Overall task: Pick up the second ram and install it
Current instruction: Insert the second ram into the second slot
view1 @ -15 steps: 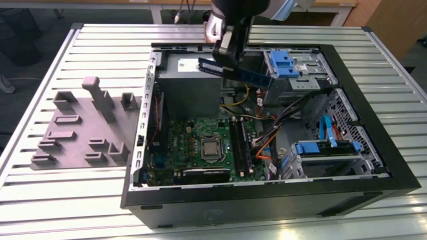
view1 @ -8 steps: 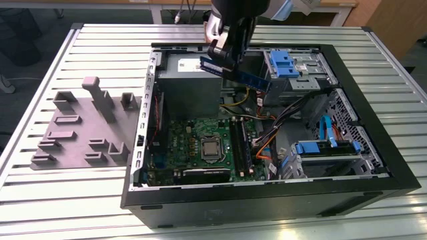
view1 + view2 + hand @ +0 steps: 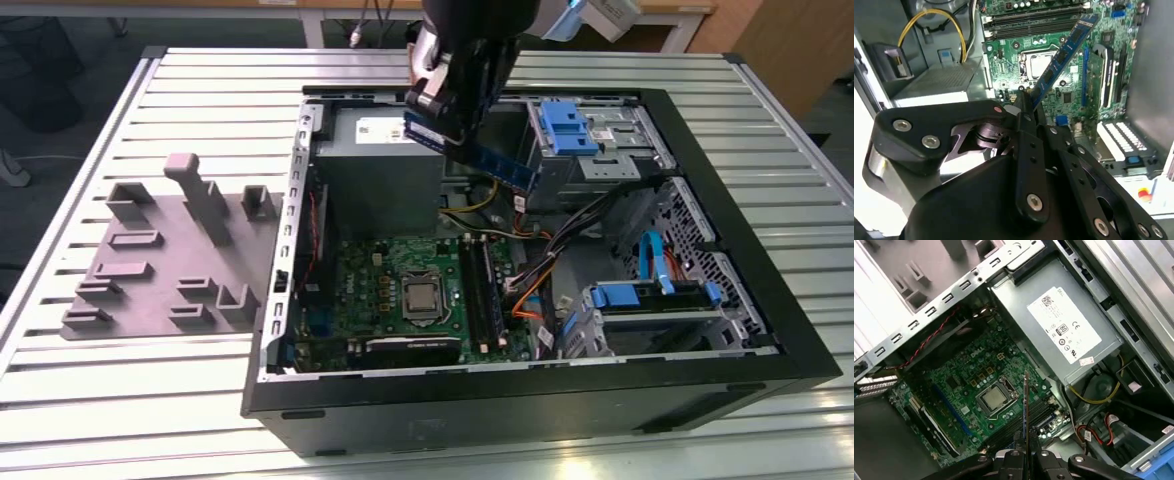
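Note:
The second ram (image 3: 491, 162) is a thin blue-green stick held in the air, slanting over the open computer case above the power supply's edge. My gripper (image 3: 445, 128) is shut on it near its middle. The stick (image 3: 1064, 55) juts out from the fingertips (image 3: 1023, 106) towards the green motherboard (image 3: 1054, 75) in the second wrist view. Seen edge-on in the first wrist view, the stick (image 3: 1025, 407) rises from my gripper (image 3: 1026, 456) above the black memory slots (image 3: 1016, 427). Those slots (image 3: 481, 290) lie beside the processor socket (image 3: 418, 296), well below the stick.
The case (image 3: 747, 330) lies on its side on a slatted table (image 3: 200, 400). Inside are a grey power supply (image 3: 374, 165), blue drive caddies (image 3: 567, 128) and loose cables (image 3: 534, 285). A grey holder tray (image 3: 147, 270) with raised blocks sits at the exterior view's left.

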Tool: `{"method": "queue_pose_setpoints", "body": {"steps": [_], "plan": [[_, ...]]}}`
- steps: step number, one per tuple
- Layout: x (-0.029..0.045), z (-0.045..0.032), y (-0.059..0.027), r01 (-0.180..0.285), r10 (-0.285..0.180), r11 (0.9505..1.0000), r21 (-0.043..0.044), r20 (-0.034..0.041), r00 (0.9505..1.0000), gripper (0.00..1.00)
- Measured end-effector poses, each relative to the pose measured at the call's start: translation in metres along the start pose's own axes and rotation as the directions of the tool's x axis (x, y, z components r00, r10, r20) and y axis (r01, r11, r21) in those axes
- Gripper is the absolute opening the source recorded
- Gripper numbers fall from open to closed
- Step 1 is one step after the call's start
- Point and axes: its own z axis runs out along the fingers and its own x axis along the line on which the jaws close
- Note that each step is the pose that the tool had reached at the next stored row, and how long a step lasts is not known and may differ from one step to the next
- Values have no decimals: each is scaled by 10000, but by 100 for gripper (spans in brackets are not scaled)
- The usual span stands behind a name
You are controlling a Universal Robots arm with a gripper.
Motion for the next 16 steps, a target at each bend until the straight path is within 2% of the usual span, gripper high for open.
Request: {"method": "queue_pose_setpoints", "body": {"steps": [4,8,12,16], "plan": [[0,14,0,-705,705,9975,-6,2,9975,14],[0,29,0,-1434,1434,9897,-11,3,9897,14],[0,47,0,-2142,2142,9768,-16,5,9768,14],[-1,64,0,-2855,2855,9584,-22,5,9584,14]]}}
